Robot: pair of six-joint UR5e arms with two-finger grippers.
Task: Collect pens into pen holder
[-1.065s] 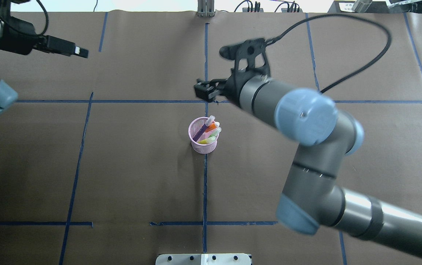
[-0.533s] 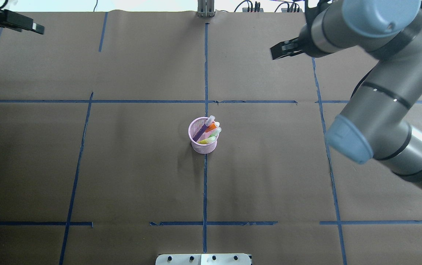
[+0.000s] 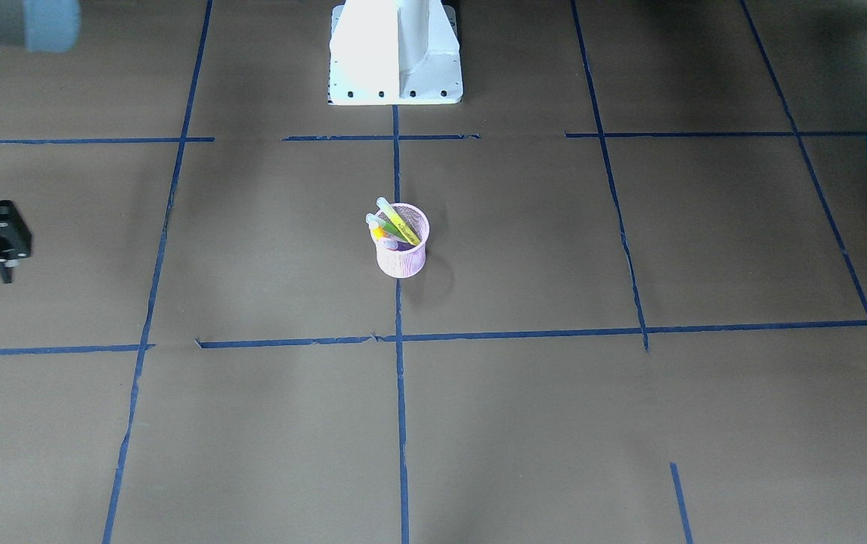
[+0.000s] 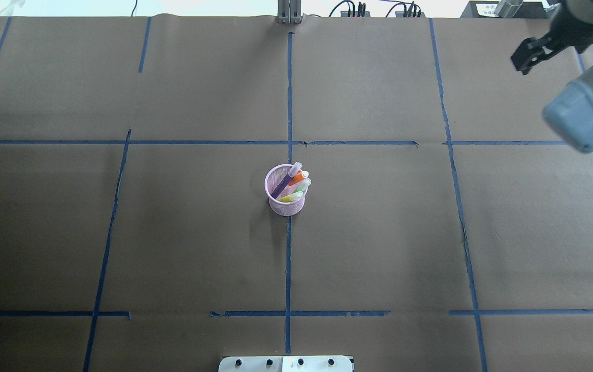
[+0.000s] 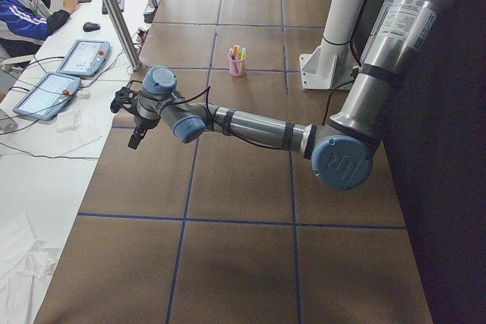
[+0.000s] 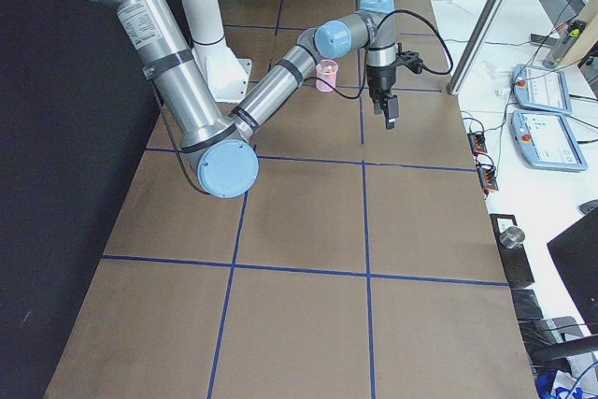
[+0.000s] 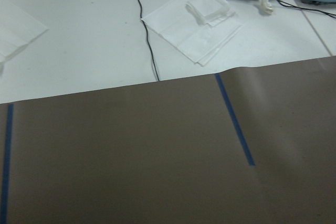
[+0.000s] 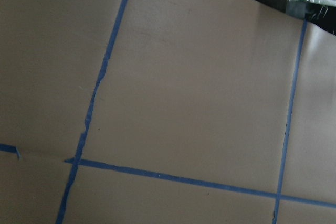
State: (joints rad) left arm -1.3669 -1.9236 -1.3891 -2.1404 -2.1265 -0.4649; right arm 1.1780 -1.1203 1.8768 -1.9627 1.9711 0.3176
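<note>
- The pen holder (image 4: 286,203) stands upright at the middle of the table (image 4: 182,243). It sits on the blue tape (image 4: 288,258) line that runs from 12 to 6 o'clock in the overhead view.
- All four pens are inside it, caps up, leaning toward 1 to 2 o'clock overhead. They are the purple pen (image 4: 286,182), the orange pen, the green pen and the yellow pen.
- The overhead view separates the four colours. The front-facing view shows mainly the yellow pen's barrel across the cup's mouth, with the other three partly visible beside it.
- The right gripper (image 4: 521,59) hangs at about 2 o'clock from the holder, well apart from it. It seems to carry nothing, but it is dark and small in every view, so I cannot tell how far apart its fingers are.
- The left gripper (image 5: 135,139) is only a dark sliver overhead, in the corner at 10 o'clock. The left side view shows it whole, pointing down near the table's far edge. I cannot tell its finger spread.
- The left wrist camera shows the paper's edge, a white bench (image 7: 79,35), a black cable (image 7: 147,40) and folded tissue (image 7: 202,24).
- The right wrist camera shows mostly brown paper and tape lines.
</note>
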